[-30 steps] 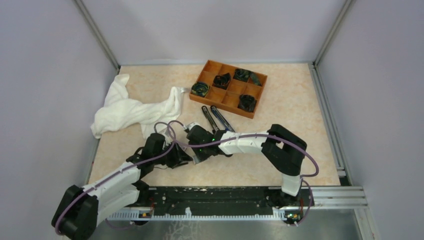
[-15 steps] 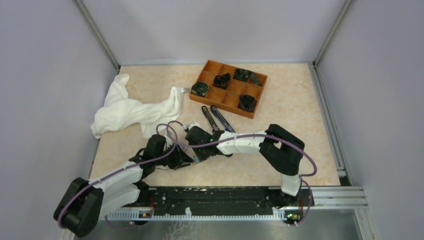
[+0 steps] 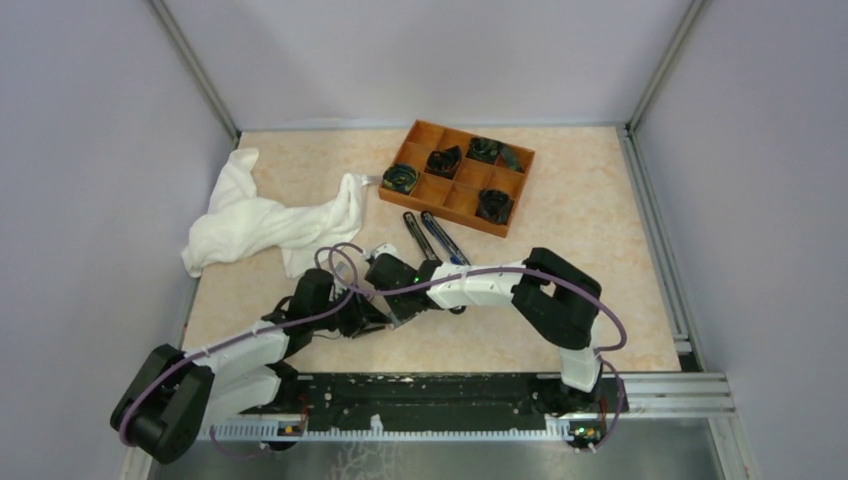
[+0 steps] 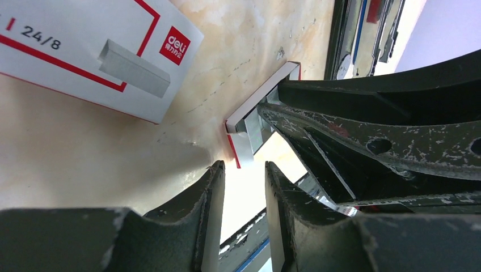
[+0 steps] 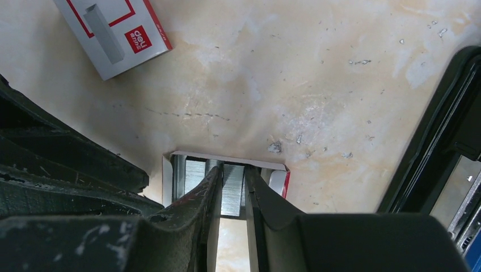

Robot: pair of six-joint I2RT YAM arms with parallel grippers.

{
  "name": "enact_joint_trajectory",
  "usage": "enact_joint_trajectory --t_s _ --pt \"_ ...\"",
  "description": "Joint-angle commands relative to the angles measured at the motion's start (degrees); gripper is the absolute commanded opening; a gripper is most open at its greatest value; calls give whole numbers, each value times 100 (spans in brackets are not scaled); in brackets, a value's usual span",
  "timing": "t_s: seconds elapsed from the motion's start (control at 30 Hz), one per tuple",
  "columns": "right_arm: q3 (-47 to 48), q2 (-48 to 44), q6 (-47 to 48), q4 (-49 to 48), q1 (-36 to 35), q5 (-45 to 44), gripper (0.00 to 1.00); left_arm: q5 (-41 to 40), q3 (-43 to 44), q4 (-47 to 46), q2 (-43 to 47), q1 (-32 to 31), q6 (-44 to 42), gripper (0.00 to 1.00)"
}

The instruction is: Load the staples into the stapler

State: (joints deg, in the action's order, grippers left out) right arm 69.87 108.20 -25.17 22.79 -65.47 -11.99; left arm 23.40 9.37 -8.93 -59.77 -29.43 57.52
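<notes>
Two claws: right gripper (image 5: 232, 173) pinched on staples (image 5: 231, 198); left gripper (image 4: 244, 165) narrowly apart, empty, at tray (image 5: 227, 160) end.
Staples: inside tray; stapler (image 3: 412, 230) just beyond tray.
Handling: probably light, stiff, brittle; best gripped on long sides, mid-length.

Bare table (image 5: 317, 85) between carton sleeve (image 5: 113, 34) and tray (image 5: 277, 182)

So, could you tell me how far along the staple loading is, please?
Done: the tray is out of its carton sleeve. In hand: the right gripper seems to pinch a staple strip in the tray; the left gripper, open, hovers at the tray's end. Left: lift the strip, carry it to the stapler and seat it.
</notes>
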Motion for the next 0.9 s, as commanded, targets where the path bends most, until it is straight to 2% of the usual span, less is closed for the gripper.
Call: enact_joint_trajectory --t_s 0.0,0.43,0.6,0.87 --pt "287 43 47 124 -82 -239 19 81 -63 -322 -83 -62 89 38" --pt "343 -398 194 176 -106 -189 17 32 -64 -639 -378 -142 191 37" --pt "303 -679 298 215 -111 -203 17 -286 -39 -255 -10 -142 139 39" --pt "4 -1223 683 267 -69 -497 18 -854 183 547 569 -138 -150 48"
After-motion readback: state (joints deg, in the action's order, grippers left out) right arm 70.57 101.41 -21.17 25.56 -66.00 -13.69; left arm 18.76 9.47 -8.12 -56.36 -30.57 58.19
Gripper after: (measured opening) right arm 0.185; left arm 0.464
